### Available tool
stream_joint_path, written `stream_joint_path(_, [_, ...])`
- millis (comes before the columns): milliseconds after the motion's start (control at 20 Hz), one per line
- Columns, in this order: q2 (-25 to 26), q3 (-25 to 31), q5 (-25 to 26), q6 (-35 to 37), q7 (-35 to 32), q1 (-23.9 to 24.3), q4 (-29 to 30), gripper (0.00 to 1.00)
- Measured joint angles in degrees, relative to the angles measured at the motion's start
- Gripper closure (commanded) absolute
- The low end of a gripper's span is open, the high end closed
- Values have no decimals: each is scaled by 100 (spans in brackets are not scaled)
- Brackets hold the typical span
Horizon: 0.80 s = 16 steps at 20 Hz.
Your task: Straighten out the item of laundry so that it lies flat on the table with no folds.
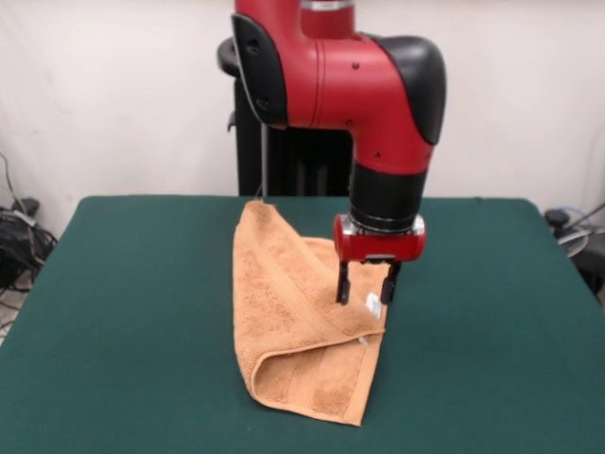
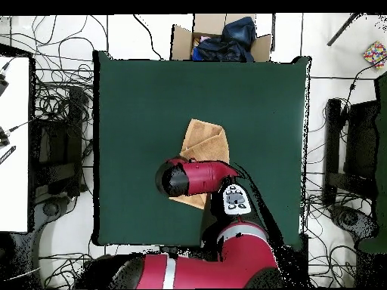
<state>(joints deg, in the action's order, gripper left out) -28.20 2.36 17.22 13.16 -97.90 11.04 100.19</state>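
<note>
The orange-tan towel (image 1: 288, 326) lies on the dark green table (image 1: 123, 312), folded over on itself with a doubled flap at its near end and one corner pointing to the far edge. Its white tag (image 1: 373, 305) shows at the right edge. My gripper (image 1: 366, 295) points straight down over that right edge, beside the tag. Its two black fingers (image 1: 342, 284) stand apart, open, with their tips at the cloth. In the overhead view the arm (image 2: 196, 177) covers the gripper and part of the towel (image 2: 205, 140) on the table (image 2: 136, 113).
A cardboard box (image 2: 181, 39) with dark cloth in it stands off the table's far edge in the overhead view. Cables lie on the floor around the table. A white desk (image 2: 13, 143) stands at the left.
</note>
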Motion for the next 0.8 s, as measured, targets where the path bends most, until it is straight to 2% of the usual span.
stream_joint_path(400, [342,0,-4,-57,0,27,-6,0])
stream_joint_path(800, [362,-5,-6,-145,0,28,-7,0])
